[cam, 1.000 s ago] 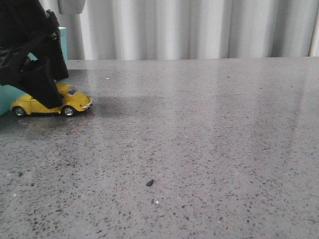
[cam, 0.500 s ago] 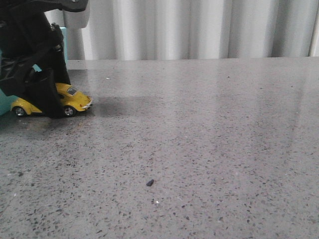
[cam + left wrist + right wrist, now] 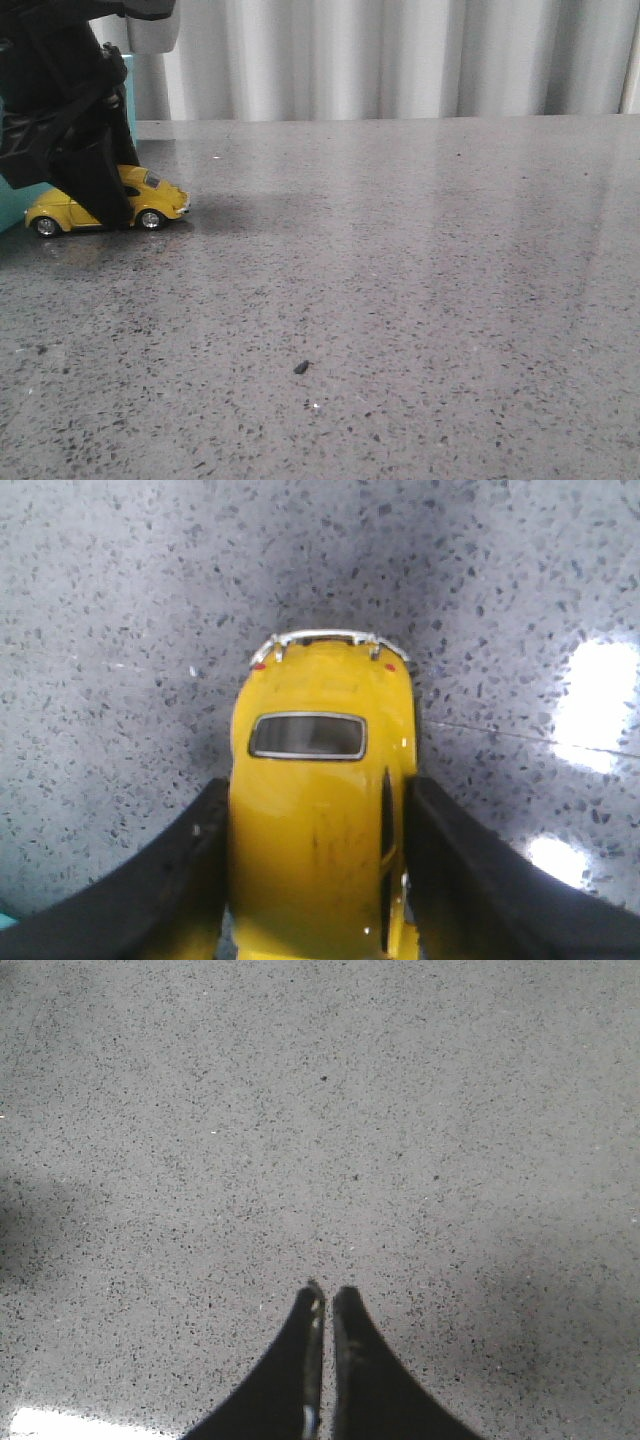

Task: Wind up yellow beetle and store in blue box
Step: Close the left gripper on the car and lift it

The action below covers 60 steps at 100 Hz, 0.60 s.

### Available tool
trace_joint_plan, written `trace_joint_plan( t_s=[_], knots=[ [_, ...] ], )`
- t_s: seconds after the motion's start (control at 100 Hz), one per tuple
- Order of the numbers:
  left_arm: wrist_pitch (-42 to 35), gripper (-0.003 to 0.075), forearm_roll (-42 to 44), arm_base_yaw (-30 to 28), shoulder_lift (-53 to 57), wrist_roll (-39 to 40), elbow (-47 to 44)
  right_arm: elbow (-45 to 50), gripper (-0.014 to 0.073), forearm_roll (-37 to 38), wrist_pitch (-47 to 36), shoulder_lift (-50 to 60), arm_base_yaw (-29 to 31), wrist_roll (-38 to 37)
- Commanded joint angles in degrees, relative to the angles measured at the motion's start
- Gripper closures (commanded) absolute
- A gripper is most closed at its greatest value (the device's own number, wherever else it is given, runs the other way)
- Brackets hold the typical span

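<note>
The yellow beetle point(image 3: 158, 199) stands on its wheels on the grey table at the far left, nose to the left. My left gripper point(image 3: 103, 205) comes down over its middle and is shut on it. In the left wrist view the black fingers point(image 3: 200, 830) press both sides of the beetle point(image 3: 310, 780), whose bumper end points away. The blue box point(image 3: 10, 205) is right behind the car, mostly hidden by the arm and cut off by the frame edge. My right gripper point(image 3: 326, 1295) is shut and empty above bare table; it does not show in the front view.
The speckled grey table point(image 3: 400, 260) stretches to the right of the car. A small dark speck point(image 3: 300, 367) lies near the front. A pale curtain point(image 3: 400, 55) hangs behind the far edge.
My left gripper has come lower over the beetle and closed on its sides. The car has shifted slightly to the right.
</note>
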<state>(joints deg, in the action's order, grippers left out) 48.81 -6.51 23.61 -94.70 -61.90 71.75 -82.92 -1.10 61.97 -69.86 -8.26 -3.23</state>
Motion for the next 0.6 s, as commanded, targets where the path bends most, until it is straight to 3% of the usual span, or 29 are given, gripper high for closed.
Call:
trace_joint_plan(
  t_s=[0.0, 0.4, 0.59],
  knots=[
    [0.38, 0.0576, -0.98, 0.74, 2.22, 0.23, 2.39, -1.4, 0.0655, -0.15, -2.77, 1.67, 0.05, 0.28],
    [10.59, 0.0577, -4.76, 2.43, 2.22, 1.67, 18.66, -1.4, 0.0655, -0.15, -2.77, 1.67, 0.05, 0.28],
    [20.01, 0.0577, 2.75, 2.43, 2.22, 12.01, 30.55, -1.4, 0.0655, -0.15, -2.77, 1.67, 0.05, 0.28]
  ],
)
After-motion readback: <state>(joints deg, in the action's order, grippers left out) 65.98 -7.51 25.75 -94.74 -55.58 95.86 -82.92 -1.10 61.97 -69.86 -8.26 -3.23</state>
